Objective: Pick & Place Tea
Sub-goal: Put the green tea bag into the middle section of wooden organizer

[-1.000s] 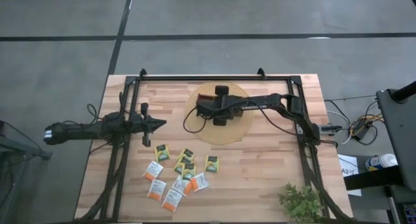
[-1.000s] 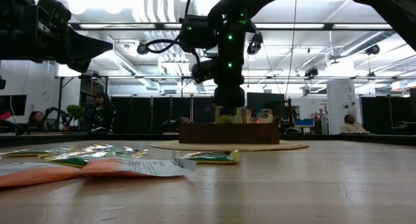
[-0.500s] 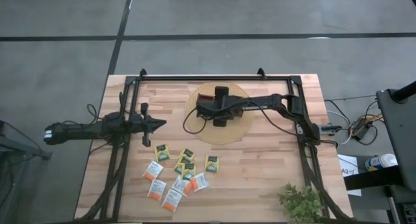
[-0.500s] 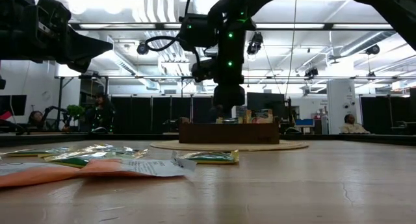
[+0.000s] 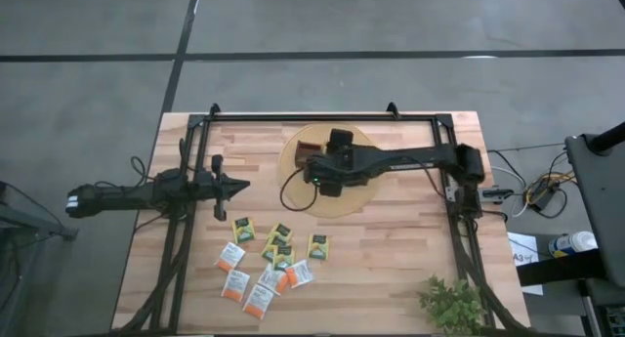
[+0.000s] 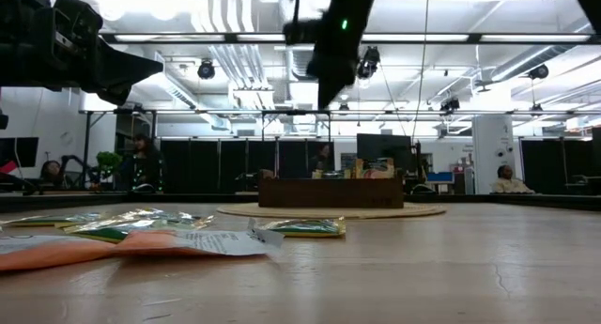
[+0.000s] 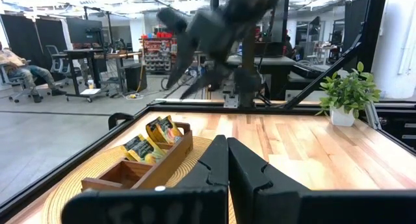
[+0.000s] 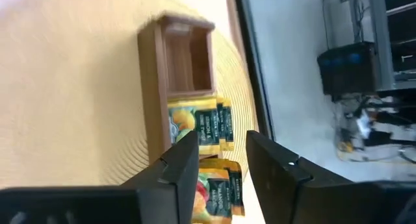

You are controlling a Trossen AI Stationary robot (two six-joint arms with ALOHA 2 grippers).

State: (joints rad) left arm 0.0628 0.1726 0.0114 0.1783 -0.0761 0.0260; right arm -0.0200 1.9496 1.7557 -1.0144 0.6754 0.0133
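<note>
The right gripper [image 5: 314,171] is hanging above the wooden tray [image 8: 156,81] on the round mat [image 5: 293,192], its fingers [image 8: 179,165] parted and holding nothing. Tea packets [image 5: 269,261] are lying scattered on the bench [image 5: 391,269]; others are standing in the tray. The left gripper [image 5: 241,187] is waiting closed beside the bench's left edge.

free: bare table [image 5: 391,249] right of packets [image 5: 269,259] — blocked: tray [image 5: 311,153] under right arm [image 5: 391,161]
</note>
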